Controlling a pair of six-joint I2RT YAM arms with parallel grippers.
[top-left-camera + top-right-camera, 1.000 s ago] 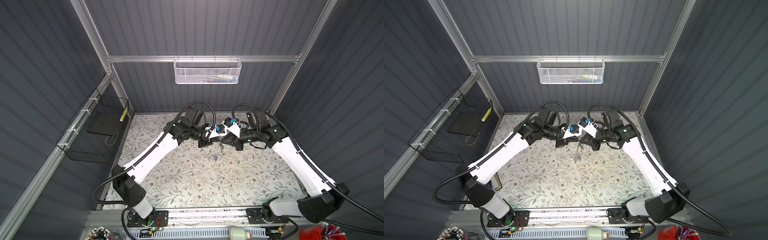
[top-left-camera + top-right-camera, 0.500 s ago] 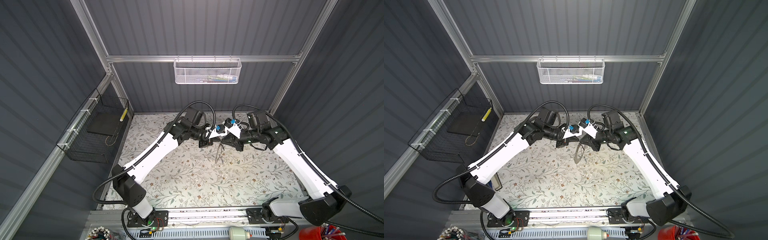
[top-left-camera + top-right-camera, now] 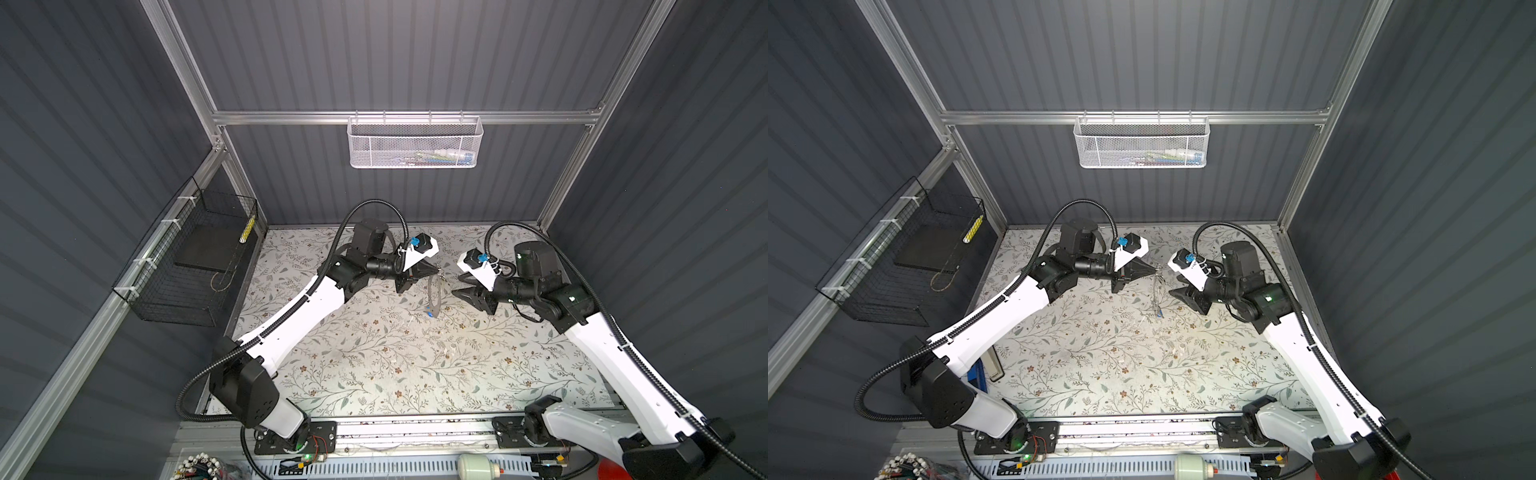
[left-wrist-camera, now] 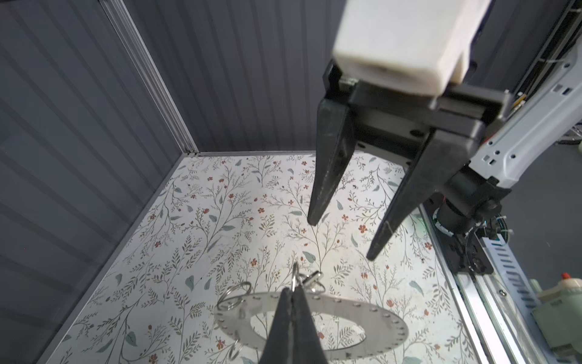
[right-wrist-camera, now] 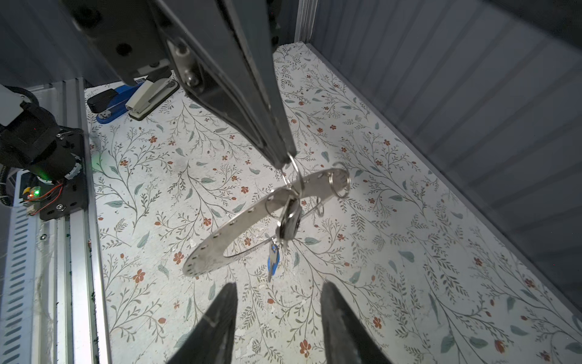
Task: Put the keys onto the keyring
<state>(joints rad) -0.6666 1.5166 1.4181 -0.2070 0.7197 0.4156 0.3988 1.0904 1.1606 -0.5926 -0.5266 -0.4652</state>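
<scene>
Where the tabletop (image 3: 374,374) reaches its front-left corner, a blue-and-black stapler (image 5: 110,101) and a beige stapler (image 5: 151,94) lie side by side, well apart from everything else. Farther in, over the far half of the tabletop, a blue tag (image 5: 273,258) dangles lowest and nearest the front edge. Just above it hang the keys (image 5: 288,222), a dark grey bunch against a perforated oval metal plate (image 5: 204,255). The plate hangs in the air, tilted, with a second split ring (image 5: 340,182) through a hole at its upper end. Which ring carries the keys cannot be told.

The right end effector (image 3: 457,286) sits just beside the plate on the side toward the right edge, its jaws spread and empty, touching nothing. In the right wrist view the keys hang beyond the gap between its two fingers (image 5: 226,302).

At the top of the plate, the left end effector (image 5: 283,160) is clamped tight on the thin wire keyring (image 5: 301,179), and the plate, keys and tag all hang below its tips.

On the left wall hangs a black wire basket (image 3: 187,257). On the far wall is a white mesh basket (image 3: 413,143).
</scene>
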